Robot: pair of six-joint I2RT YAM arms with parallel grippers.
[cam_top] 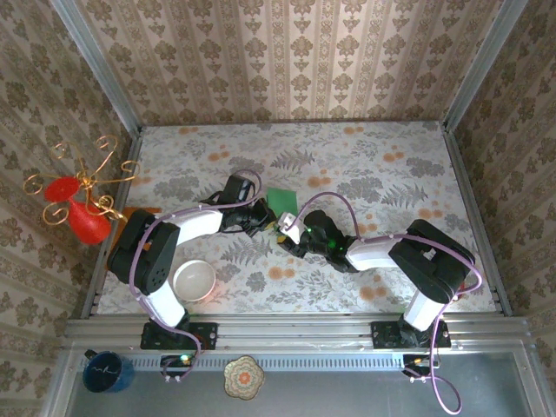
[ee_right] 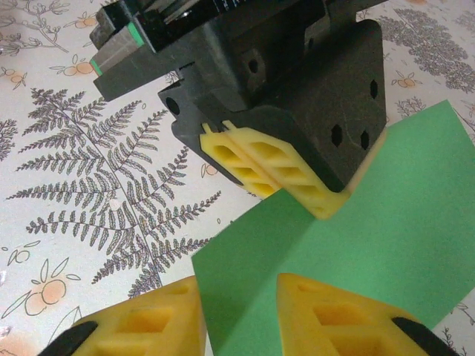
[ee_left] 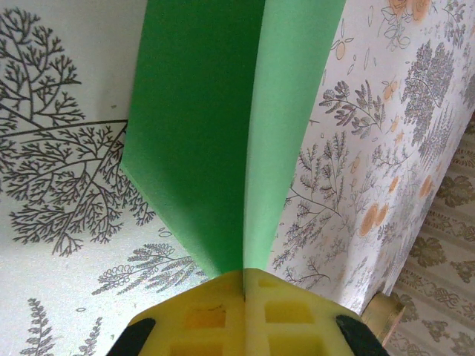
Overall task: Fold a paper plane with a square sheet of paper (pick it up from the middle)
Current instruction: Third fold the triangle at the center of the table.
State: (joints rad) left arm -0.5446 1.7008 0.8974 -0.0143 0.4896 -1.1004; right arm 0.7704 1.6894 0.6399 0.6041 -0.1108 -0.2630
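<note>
The square sheet of paper (ee_left: 200, 126), bright green, is bent into a V along a centre crease. My left gripper (ee_left: 245, 276) is shut on its lower edge at the crease. In the right wrist view the left gripper's yellow fingers (ee_right: 260, 167) pinch the sheet (ee_right: 386, 222) from above. My right gripper (ee_right: 237, 285) stands open at the sheet's near edge, one pad on each side of the crease and a gap between them. From above, the sheet (cam_top: 282, 200) rises just past both grippers, left (cam_top: 263, 219) and right (cam_top: 280, 233), at mid-table.
A white bowl (cam_top: 194, 280) sits by the left arm's base. An orange sheet (cam_top: 130, 211) and a red ornament with gold wire (cam_top: 78, 208) are at the left wall. A blue mug (cam_top: 106, 372) and a patterned dish (cam_top: 243, 376) lie below the rail.
</note>
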